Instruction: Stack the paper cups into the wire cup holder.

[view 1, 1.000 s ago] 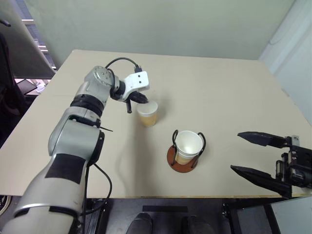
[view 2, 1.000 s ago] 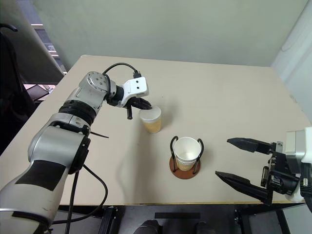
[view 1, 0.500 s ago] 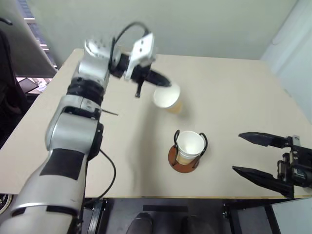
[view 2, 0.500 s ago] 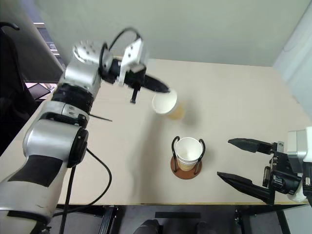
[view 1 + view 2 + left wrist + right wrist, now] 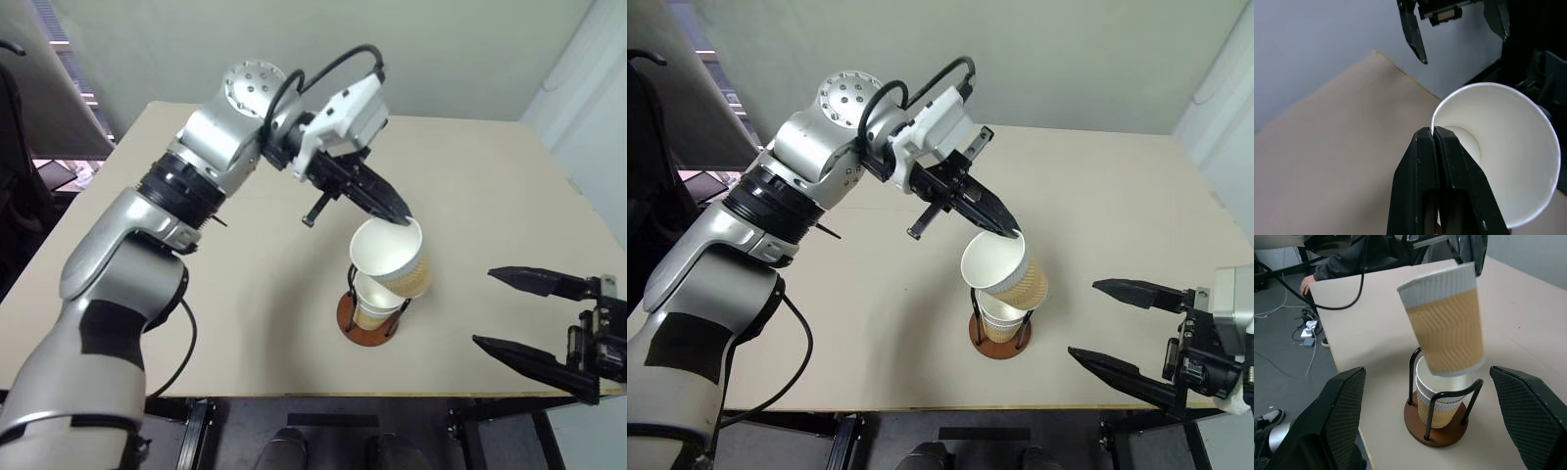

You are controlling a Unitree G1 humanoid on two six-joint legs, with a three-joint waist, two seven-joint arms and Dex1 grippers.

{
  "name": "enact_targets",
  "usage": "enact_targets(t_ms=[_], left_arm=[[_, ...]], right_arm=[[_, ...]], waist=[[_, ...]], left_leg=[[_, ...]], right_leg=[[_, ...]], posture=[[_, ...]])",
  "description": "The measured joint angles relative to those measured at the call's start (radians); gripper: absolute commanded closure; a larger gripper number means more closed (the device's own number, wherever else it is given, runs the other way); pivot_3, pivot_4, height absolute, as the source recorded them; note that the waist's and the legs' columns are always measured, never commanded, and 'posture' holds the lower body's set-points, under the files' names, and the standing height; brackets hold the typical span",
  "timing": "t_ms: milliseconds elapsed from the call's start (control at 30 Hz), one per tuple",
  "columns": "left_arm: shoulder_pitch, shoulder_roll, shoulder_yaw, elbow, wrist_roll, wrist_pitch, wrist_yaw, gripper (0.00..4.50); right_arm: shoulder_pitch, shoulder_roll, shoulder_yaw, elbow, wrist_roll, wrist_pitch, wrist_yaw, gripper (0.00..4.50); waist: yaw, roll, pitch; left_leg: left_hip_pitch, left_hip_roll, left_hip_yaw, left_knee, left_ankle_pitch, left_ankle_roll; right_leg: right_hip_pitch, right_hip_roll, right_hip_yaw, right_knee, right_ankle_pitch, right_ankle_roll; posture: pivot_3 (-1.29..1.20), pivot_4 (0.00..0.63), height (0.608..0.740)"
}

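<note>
Centre frame, above wire cup holder [image 5: 370,318] holding nested cups [image 5: 372,297]: paper cup [image 5: 392,257], tilted, rim pinched by left end effector [image 5: 400,219] for nesting. Lower right: right end effector [image 5: 529,315], spread, idle.

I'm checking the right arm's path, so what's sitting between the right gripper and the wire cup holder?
Nothing: in the left eye view, bare table separates the open right gripper from the wire cup holder.
</note>
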Motion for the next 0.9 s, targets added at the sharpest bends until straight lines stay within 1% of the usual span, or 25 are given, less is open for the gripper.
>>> enact_targets(t_ms=[167, 400, 767, 900], left_arm=[[-0.002, -0.024, -0.055, 0.071, 0.029, -0.048, 0.0, 4.47], [-0.02, -0.017, -0.116, 0.093, 0.038, -0.089, 0.0, 4.47], [-0.045, -0.006, -0.196, 0.094, 0.029, -0.137, 0.0, 4.47], [-0.046, -0.016, -0.202, 0.097, 0.039, -0.173, 0.0, 4.47]], right_arm=[[0.03, 0.009, -0.032, -0.022, 0.014, -0.002, -0.025, 0.38], [0.066, 0.023, -0.073, -0.041, 0.02, -0.007, -0.035, 0.38], [0.098, 0.031, -0.076, -0.058, 0.021, -0.024, -0.061, 0.38], [0.108, 0.033, -0.076, -0.07, 0.021, -0.033, -0.069, 0.38]], waist=[[0.0, 0.0, 0.0], [0.0, 0.0, 0.0], [0.0, 0.0, 0.0], [0.0, 0.0, 0.0]], left_leg=[[-0.001, 0.0, 0.0, 0.0, 0.0, 0.001], [-0.001, -0.001, 0.0, 0.0, -0.001, 0.001], [-0.002, -0.001, 0.001, 0.0, -0.001, 0.001], [-0.002, -0.001, 0.001, 0.0, -0.001, 0.001]], right_leg=[[0.0, -0.001, 0.0, -0.001, 0.0, 0.0], [0.0, -0.001, 0.0, -0.001, 0.0, 0.0], [0.0, -0.001, -0.001, -0.001, 0.0, 0.0], [0.0, -0.001, -0.001, -0.001, 0.0, 0.0]], posture=[[0.0, 0.15, 0.74], [0.0, 0.15, 0.74], [0.0, 0.15, 0.74], [0.0, 0.15, 0.74]])
